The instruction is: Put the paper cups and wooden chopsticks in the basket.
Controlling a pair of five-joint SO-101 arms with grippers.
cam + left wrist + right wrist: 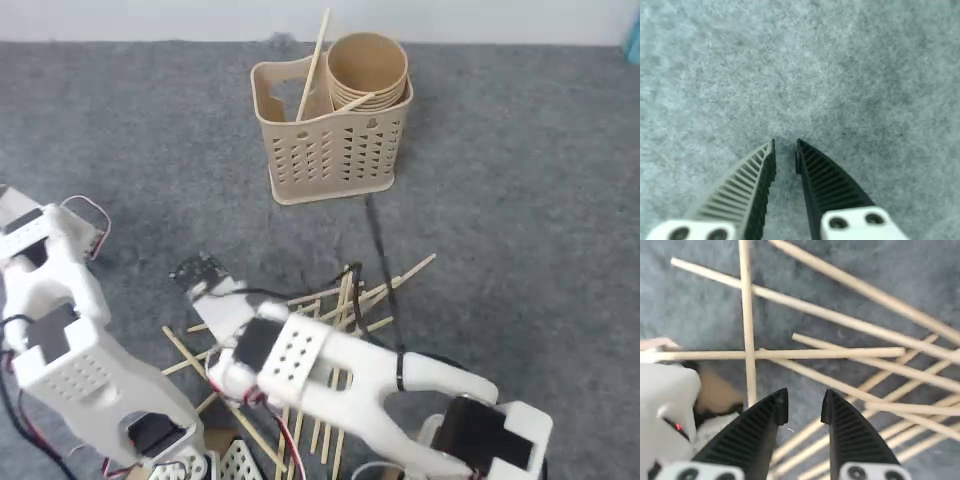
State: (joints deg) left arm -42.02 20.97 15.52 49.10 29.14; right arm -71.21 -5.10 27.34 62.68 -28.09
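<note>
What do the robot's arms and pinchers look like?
The left arm and right arm are white plastic with black motors, round holes and thin red and black wires. The left gripper and right gripper have pointed, ribbed fingers.

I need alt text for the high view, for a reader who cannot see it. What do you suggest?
A tan basket at the far side of a grey carpet holds stacked paper cups and a leaning chopstick. Nearer the camera, loose wooden chopsticks lie scattered, the right arm stretched over them and the left arm off to one side.
</note>
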